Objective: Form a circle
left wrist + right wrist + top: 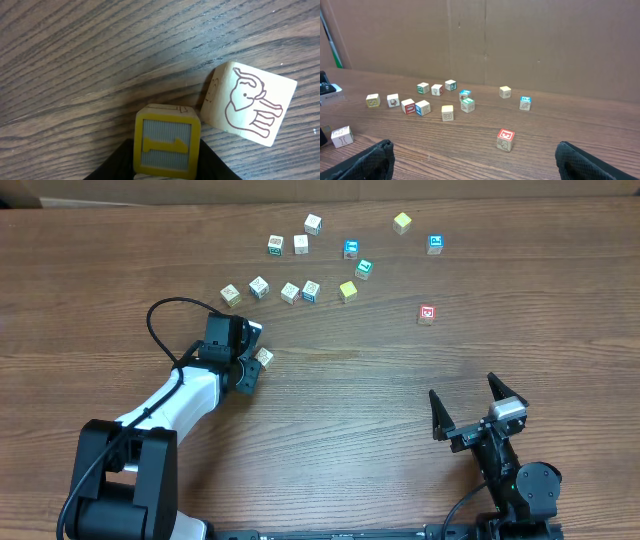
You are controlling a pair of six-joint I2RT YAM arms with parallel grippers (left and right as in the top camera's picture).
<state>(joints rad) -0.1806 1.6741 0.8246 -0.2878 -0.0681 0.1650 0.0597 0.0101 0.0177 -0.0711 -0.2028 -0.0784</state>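
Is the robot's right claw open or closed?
Open. The right gripper has its two fingers spread wide apart, with only bare table between them and nothing held.

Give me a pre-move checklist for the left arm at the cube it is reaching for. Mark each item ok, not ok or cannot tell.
1. Yellow-framed letter cube sits between the left end effector fingers: ok.
2. Grip closed firmly on it: cannot tell; the fingers flank both sides.
3. Elephant cube clear of that cube: not ok; it sits right at its corner.
4. Right end effector open and apart from the cubes: ok.
5. Cubes form a circle: not ok; the other cubes lie scattered, with no ring.
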